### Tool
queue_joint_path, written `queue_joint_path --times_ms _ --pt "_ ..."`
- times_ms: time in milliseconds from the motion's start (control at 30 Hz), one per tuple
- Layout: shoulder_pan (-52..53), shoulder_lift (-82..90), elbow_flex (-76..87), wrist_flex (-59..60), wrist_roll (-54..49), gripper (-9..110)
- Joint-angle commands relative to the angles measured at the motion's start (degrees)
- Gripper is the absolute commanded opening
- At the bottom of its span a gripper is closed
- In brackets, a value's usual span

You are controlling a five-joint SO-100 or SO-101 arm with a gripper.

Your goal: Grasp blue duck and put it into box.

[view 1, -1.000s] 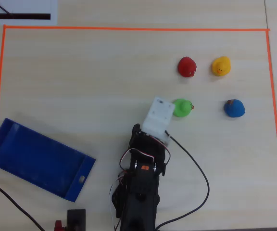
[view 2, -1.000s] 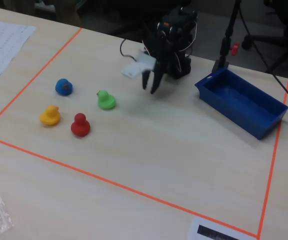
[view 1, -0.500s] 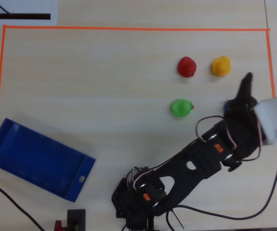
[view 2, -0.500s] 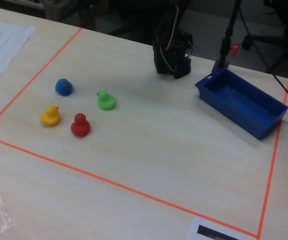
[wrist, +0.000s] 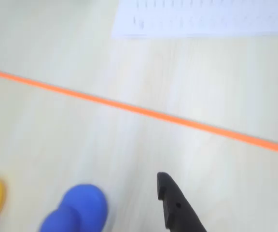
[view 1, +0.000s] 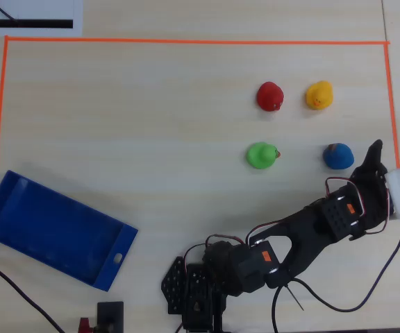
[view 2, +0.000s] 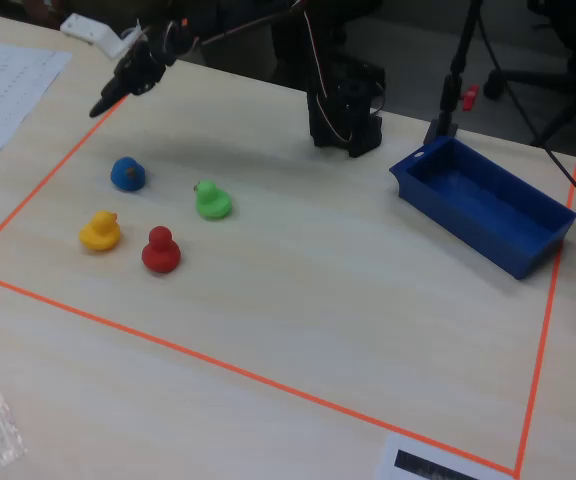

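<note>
Here's the desk (view 1: pixel 151 139), ringed by orange tape (view 1: pixel 186 41). In the overhead view the box (view 1: pixel 54 229) lies angled by the lower left corner, tab toward the arm's base. The arm (view 1: pixel 304 236) reaches to the right edge, the gripper (view 1: pixel 372 156) raised above the wood, jaws parted wide as far as the wrist view shows, holding nothing. The blue duck (view 1: pixel 338 156) sits just beside its tip, the green duck (view 1: pixel 262 155) leftward.

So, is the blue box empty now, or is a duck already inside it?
Empty. The overhead view shows only the bare floor of the blue box; the blue duck sits on the table beside the green duck.
</note>
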State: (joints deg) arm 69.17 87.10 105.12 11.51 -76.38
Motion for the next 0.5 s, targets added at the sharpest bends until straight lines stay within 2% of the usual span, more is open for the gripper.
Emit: queue_joint_path --times_ms 0,133,467 --pt "-1.85 -0.35 5.19 -7.21 -0.7 45" --pt "-4.04 -1.58 10.72 -12.13 -0.7 45" --pt "-8.0 -0.53 13.97 -12.92 2.29 45"
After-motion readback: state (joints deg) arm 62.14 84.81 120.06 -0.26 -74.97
